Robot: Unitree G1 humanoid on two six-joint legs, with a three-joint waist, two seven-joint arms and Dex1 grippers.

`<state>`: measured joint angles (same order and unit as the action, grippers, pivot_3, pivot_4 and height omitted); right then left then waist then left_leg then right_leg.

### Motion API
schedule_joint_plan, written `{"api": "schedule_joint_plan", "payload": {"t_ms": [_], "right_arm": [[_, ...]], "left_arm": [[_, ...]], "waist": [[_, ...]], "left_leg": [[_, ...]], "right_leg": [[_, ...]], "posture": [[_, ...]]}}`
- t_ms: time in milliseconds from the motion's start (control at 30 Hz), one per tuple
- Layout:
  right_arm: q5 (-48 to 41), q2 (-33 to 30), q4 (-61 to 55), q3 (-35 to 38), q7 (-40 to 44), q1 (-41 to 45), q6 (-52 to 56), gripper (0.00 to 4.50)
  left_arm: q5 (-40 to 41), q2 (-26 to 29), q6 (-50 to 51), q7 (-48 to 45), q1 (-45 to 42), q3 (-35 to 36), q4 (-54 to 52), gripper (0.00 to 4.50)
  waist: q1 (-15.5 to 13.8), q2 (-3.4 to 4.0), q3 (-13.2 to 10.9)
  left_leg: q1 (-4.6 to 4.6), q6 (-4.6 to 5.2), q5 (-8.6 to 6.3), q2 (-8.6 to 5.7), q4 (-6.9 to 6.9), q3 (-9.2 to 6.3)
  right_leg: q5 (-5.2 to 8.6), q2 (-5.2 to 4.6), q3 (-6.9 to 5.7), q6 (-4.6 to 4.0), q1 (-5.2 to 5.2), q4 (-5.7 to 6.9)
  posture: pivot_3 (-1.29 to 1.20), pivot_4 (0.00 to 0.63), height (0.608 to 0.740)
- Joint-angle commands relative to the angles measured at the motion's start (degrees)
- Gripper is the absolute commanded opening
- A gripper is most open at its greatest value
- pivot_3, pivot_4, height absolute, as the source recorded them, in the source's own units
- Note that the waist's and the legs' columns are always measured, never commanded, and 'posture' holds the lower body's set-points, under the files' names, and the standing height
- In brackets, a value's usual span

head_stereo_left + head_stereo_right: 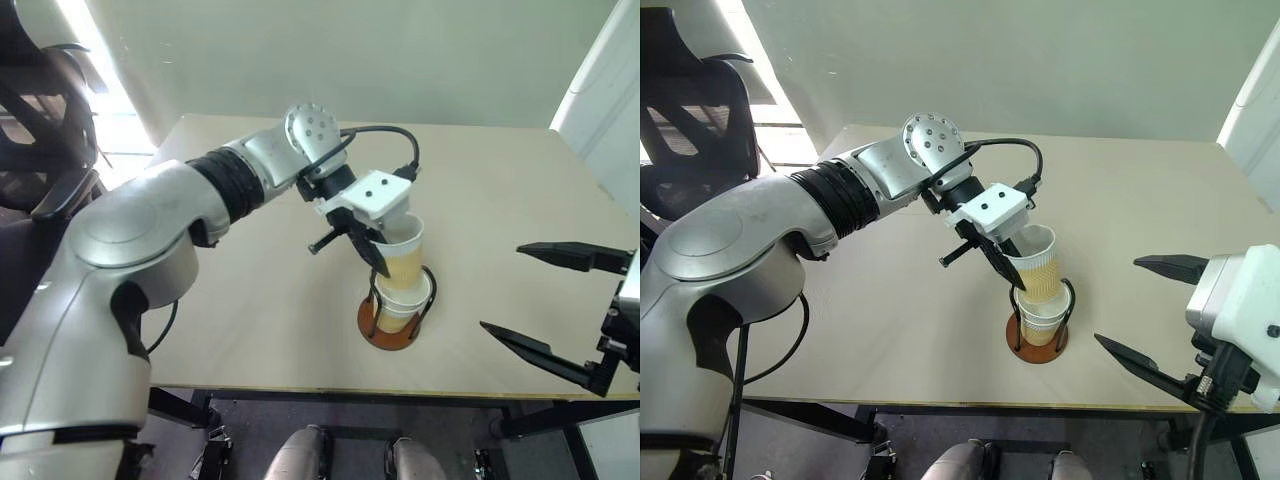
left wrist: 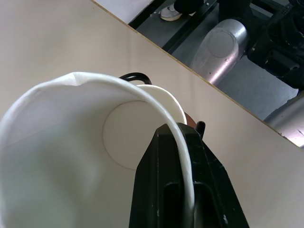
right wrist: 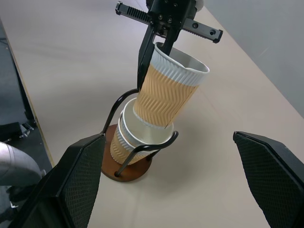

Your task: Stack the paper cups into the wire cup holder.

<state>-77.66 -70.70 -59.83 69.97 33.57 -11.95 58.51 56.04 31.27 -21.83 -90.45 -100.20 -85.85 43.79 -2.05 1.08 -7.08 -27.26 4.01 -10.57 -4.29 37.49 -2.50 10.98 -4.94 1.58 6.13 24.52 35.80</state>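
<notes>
The left gripper (image 1: 372,243) pinches a cup (image 3: 167,92) by its rim, tilted, base entering the cups nested in the holder (image 3: 124,167) on the counter (image 1: 500,200) — next, straighten, seat, release. The right gripper (image 1: 560,310) waits wide apart.

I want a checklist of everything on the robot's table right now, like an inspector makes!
Surface: tan table, bare apart from the holder.
Job's things: wire cup holder stands upright with cups nested in it; top cup is tilted, its bottom entering the stack.
Clutter: nothing seen.
Grippers: left gripper pinches the top cup's rim; right gripper is open, apart from the cups.
Cables: black cable loops over the left wrist.
Surroundings: black chair beside the table, pale wall behind.
</notes>
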Motion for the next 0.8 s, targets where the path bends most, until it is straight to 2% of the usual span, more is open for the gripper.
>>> {"api": "schedule_joint_plan", "payload": {"t_ms": [33,800], "right_arm": [[-0.7,-0.6,-0.1,2.0,-1.0,0.1,-1.1,4.46],[-2.0,-0.9,-0.2,2.5,-2.7,-1.5,-2.0,4.46]], "left_arm": [[0.6,-0.1,-1.1,-2.0,-1.3,0.6,0.0,0.02],[0.9,-0.6,-2.2,-2.0,-1.2,-0.6,-1.5,0.02]], "waist": [[0.0,0.00,0.0],[0.0,0.00,0.0]], "left_leg": [[0.00,0.00,0.00,0.00,0.00,0.00],[0.01,-0.02,-0.06,0.00,0.00,-0.01]], "right_leg": [[0.00,0.00,0.00,0.00,0.00,0.00],[-0.03,0.00,0.00,-0.09,-0.02,0.00]], "posture": [[0.00,0.150,0.740],[0.00,0.150,0.740]]}}
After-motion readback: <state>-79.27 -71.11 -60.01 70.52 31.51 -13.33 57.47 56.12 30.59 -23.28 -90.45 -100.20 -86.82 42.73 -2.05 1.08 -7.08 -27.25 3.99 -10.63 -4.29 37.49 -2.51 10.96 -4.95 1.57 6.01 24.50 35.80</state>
